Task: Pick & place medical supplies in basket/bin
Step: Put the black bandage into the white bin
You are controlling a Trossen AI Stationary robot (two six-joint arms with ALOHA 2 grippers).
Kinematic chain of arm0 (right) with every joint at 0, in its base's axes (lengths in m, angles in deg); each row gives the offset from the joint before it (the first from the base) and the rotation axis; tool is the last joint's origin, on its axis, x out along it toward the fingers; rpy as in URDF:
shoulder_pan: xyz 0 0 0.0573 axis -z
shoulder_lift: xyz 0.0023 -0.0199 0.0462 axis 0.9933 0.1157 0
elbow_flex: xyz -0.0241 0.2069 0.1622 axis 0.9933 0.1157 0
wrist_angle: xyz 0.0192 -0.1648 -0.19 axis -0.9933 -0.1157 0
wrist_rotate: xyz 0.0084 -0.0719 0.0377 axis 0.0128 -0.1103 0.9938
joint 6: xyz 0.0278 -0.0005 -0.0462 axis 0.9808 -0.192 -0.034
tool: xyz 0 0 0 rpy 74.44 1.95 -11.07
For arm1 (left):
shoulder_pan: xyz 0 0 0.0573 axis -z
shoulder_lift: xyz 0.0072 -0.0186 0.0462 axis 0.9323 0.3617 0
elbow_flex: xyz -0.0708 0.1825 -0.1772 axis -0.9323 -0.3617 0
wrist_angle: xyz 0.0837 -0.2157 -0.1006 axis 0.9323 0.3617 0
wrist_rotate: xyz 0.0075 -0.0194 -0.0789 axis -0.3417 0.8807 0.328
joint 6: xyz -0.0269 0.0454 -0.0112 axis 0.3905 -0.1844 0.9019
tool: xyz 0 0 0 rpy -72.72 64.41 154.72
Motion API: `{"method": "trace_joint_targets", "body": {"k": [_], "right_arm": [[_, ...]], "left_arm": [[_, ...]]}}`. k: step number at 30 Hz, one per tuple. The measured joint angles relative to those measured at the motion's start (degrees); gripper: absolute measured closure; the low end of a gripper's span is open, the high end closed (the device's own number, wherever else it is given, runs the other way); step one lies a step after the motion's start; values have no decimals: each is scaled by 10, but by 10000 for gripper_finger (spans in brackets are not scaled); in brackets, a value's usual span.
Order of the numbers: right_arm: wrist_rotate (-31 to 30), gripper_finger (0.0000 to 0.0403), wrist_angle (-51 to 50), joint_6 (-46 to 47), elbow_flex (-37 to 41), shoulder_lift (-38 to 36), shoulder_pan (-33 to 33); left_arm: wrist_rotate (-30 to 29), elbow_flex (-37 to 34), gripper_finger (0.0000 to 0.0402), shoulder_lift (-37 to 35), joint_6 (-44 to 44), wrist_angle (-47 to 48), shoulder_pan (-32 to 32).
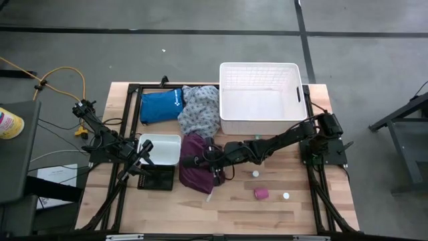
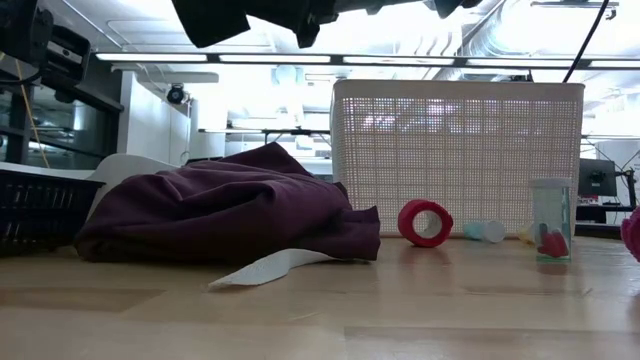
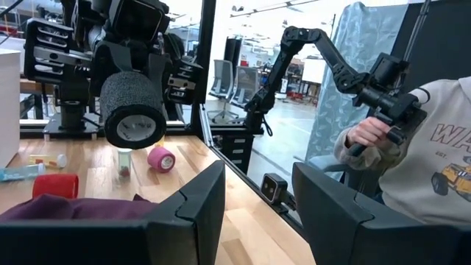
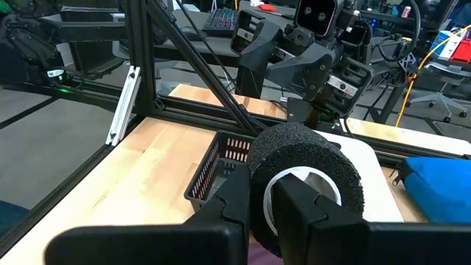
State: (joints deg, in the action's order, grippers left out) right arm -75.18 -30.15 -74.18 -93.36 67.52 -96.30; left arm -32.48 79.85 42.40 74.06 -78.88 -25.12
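Note:
My right gripper (image 1: 189, 161) reaches out over the maroon cloth (image 1: 195, 171) and is shut on a black roll (image 4: 305, 177), which also shows in the left wrist view as the black roll (image 3: 132, 110). My left gripper (image 3: 257, 184) stands open and holds nothing, above the small white tray (image 1: 160, 148) and the black mesh crate (image 1: 156, 179). A pink roll (image 1: 261, 193) and two small white pieces (image 1: 255, 173) lie on the wood. The maroon cloth lies crumpled flat on the table in front of the large white basket (image 1: 261, 100). My right gripper holds the black roll by its wall (image 4: 259, 193), pinched between the two fingers. One finger (image 4: 309, 210) seems to go into the white core and the other stays outside. The fingers come nearly level from the table's right, along the roll's axis. The roll is lifted clear above the maroon cloth.
A grey-patterned cloth (image 1: 200, 110) and a blue pouch (image 1: 160, 106) lie at the far side, left of the basket. In the low view a red roll (image 2: 425, 222) and a vial (image 2: 551, 220) stand before the basket. A person (image 3: 412, 147) sits beyond the table's edge.

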Motion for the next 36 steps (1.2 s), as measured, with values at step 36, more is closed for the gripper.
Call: {"method": "trace_joint_targets", "body": {"k": [36], "right_arm": [[0, 372, 0, 2, 0, 0, 0]], "left_arm": [[-95, 0, 249, 0, -4, -44, 0]]}}
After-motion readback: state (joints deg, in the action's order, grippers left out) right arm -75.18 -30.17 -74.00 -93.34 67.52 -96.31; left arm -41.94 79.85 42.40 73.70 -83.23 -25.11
